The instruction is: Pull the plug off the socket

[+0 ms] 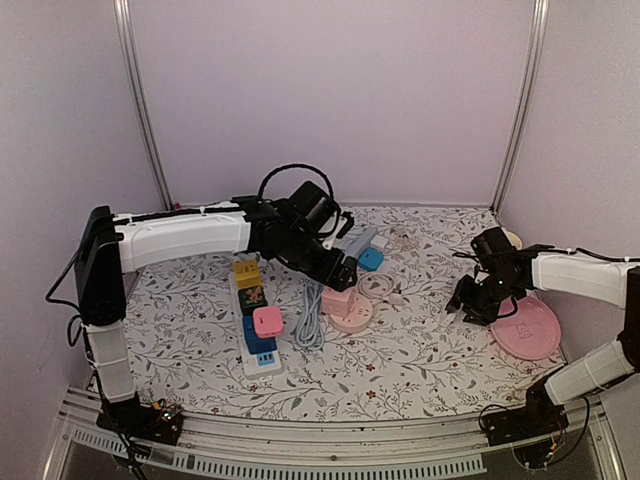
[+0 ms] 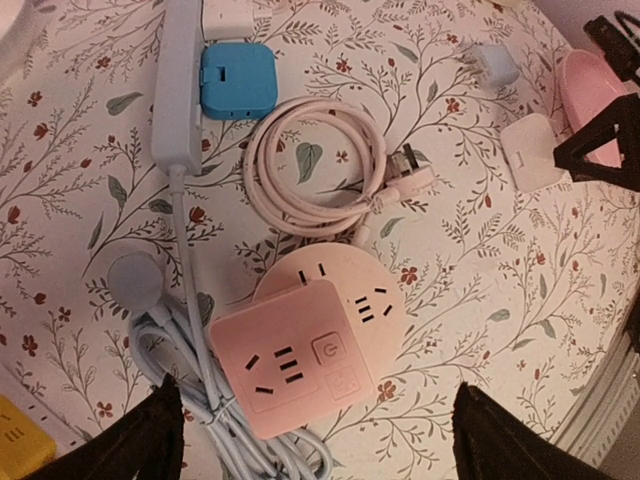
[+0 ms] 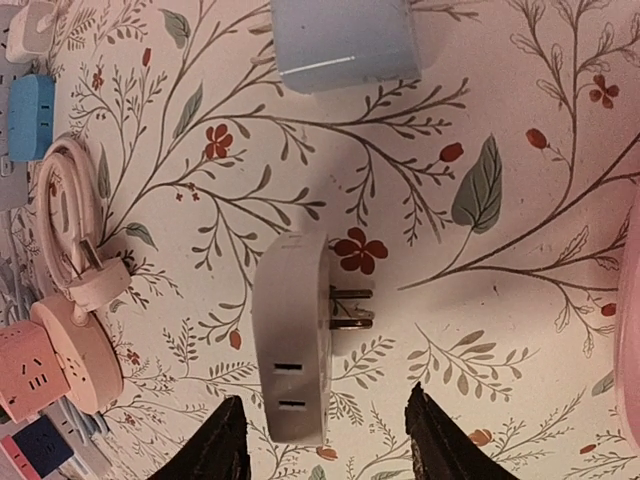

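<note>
Pink plate [image 1: 535, 335] at right; coiled pink cable [image 2: 300, 215], perhaps USB.

Pink socket cube [image 2: 290, 365] framed by the open left gripper [image 2: 315, 445]
It is seated on a round pink base [image 2: 350, 285], lower centre; a coiled pink cable [image 2: 320, 170] is laid just above; a blue adapter [image 2: 238, 82] is seen beside a grey power strip [image 2: 178, 85], upper left.
</note>
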Controlling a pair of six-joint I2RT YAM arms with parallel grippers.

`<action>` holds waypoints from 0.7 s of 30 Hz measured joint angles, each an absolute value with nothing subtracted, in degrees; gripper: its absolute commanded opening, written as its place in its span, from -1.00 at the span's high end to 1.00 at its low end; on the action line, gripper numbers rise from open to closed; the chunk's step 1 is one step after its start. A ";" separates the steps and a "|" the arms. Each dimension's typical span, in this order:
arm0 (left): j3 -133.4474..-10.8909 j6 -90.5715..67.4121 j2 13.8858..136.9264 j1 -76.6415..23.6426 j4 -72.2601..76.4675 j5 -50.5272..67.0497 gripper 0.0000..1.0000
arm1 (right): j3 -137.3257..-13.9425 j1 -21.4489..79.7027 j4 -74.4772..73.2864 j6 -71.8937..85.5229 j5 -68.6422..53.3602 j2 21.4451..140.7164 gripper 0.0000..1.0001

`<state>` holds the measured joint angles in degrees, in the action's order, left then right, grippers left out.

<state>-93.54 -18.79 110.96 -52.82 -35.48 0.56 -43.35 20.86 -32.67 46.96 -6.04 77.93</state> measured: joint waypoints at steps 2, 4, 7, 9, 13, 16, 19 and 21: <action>-93.25 -18.92 110.91 -52.82 -35.40 0.58 -0.87 | -44.47 20.86 -33.47 46.68 -5.78 77.32 -0.19; -93.10 -19.09 110.91 -52.82 -35.40 0.60 -0.87 | -45.69 20.86 -33.93 46.41 -5.67 76.20 -0.24; -93.10 -19.53 110.91 -52.82 -35.33 0.58 -0.87 | -47.29 21.06 -34.04 46.19 -5.87 74.35 -0.36; -93.10 -19.86 111.00 -52.82 -35.33 0.58 -0.87 | -48.51 21.87 -33.82 46.02 -6.02 73.54 -0.43; -93.82 -20.97 112.73 -52.82 -35.38 0.54 -0.86 | -50.94 25.21 -32.03 45.56 -6.57 73.47 -0.49; -94.83 -21.93 116.01 -52.82 -35.42 0.38 -0.85 | -52.05 28.25 -28.40 45.47 -8.27 74.06 -0.46; -96.09 -22.96 119.79 -52.82 -35.97 -0.43 -0.82 | -52.12 29.85 -24.01 45.52 -10.55 75.79 -0.40; -98.10 -23.77 122.52 -52.82 -37.23 -1.02 -0.78 | -52.12 30.17 -20.75 45.63 -12.75 78.00 -0.33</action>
<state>-98.10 -23.77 122.52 -52.82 -37.23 -1.02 -52.12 30.17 -20.75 45.63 -12.75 78.00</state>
